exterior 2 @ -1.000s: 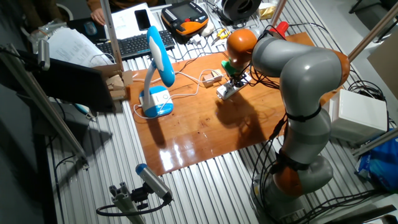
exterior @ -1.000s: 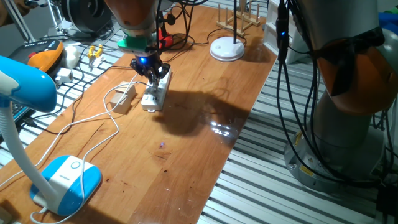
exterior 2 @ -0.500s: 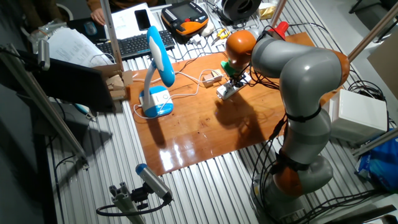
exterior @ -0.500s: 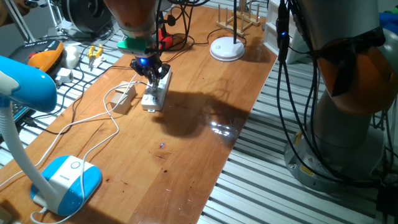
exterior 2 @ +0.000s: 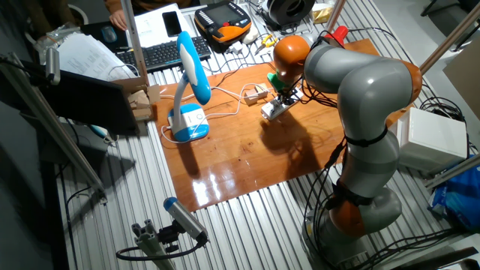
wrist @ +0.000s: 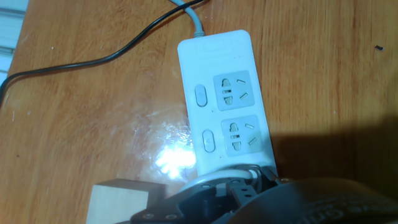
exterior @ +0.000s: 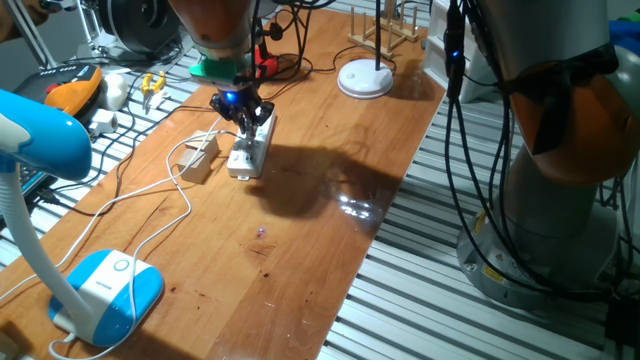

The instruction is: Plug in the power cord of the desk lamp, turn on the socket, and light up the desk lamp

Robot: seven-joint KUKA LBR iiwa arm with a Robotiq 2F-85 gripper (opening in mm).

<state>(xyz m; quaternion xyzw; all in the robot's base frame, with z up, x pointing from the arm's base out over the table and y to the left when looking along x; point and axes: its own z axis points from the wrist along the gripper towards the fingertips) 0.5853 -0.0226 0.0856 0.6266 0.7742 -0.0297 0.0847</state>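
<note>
The claw (exterior: pixel 243 117) hangs low over the near end of the socket (wrist: pixel 222 99) on the tabletop (exterior: pixel 330 170), its grip state unclear, the desk lamp (exterior: pixel 60 220) well apart.

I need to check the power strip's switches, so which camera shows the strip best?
The hand view: the power strip is seen large from above, showing two outlets and two oval switches, its near end hidden under the gripper. In both fixed views it is small, partly covered by the gripper.
</note>
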